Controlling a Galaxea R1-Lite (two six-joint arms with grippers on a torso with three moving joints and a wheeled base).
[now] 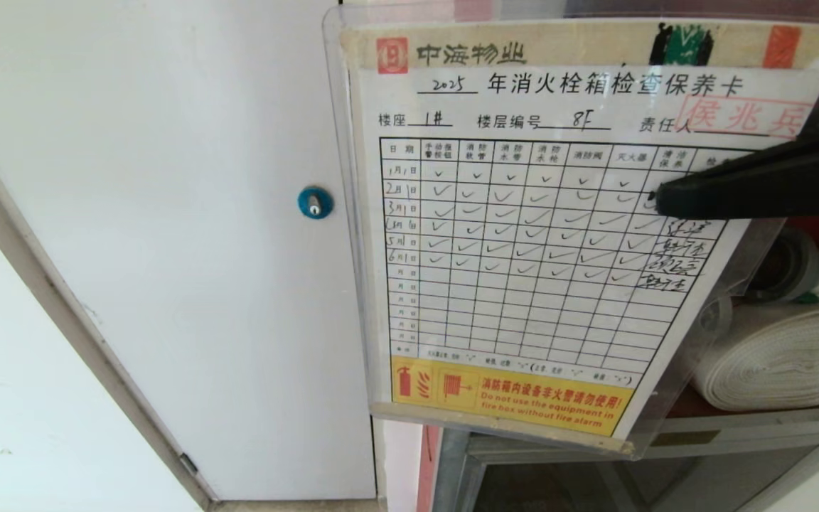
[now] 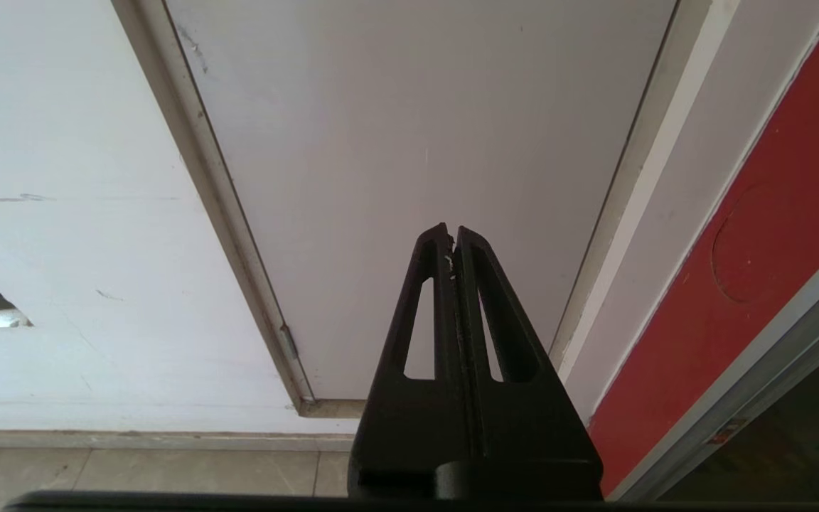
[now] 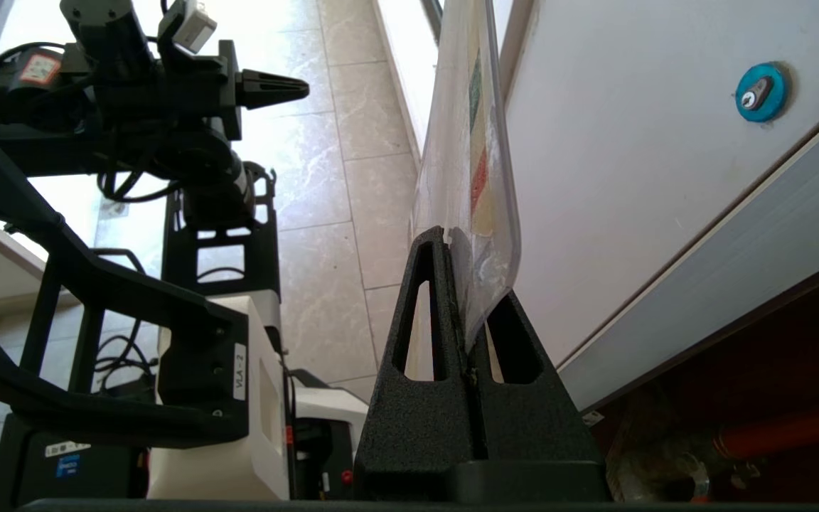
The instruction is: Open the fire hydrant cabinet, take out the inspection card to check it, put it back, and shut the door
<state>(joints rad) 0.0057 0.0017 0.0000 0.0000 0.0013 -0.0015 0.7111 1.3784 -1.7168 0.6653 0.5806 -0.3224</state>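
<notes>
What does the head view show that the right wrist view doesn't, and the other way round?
Head view only: the inspection card face on, its checkmark grid and yellow strip readable, and the white rolled hose.

Right wrist view only: the right gripper shut on the card's edge, and the left gripper off to the side, away from the card.

Both: the card, the white panel's blue lock.

Right gripper (image 3: 458,238) pinched closed, reaching in from the right; left gripper (image 2: 451,231) closed, parked low.
</notes>
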